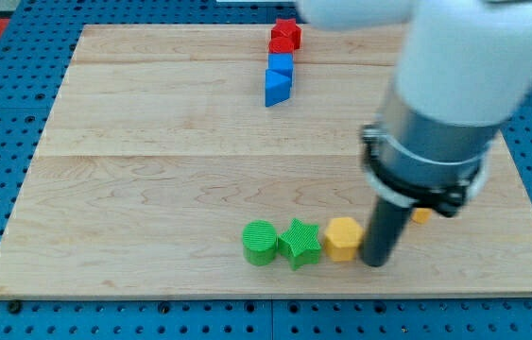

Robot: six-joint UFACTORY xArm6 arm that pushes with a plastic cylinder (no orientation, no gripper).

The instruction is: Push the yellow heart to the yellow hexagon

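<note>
One yellow hexagon (343, 238), my tip (376, 263) just right of it, yellow sliver (421, 215) behind rod, shape unclear.

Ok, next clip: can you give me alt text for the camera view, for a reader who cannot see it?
A dark rod's tip rests on a wooden board just right of a yellow block, which ends a row with a green star and green cylinder. Another yellow block peeks out behind the arm. Near the view's top sit red blocks above two blue blocks.
</note>
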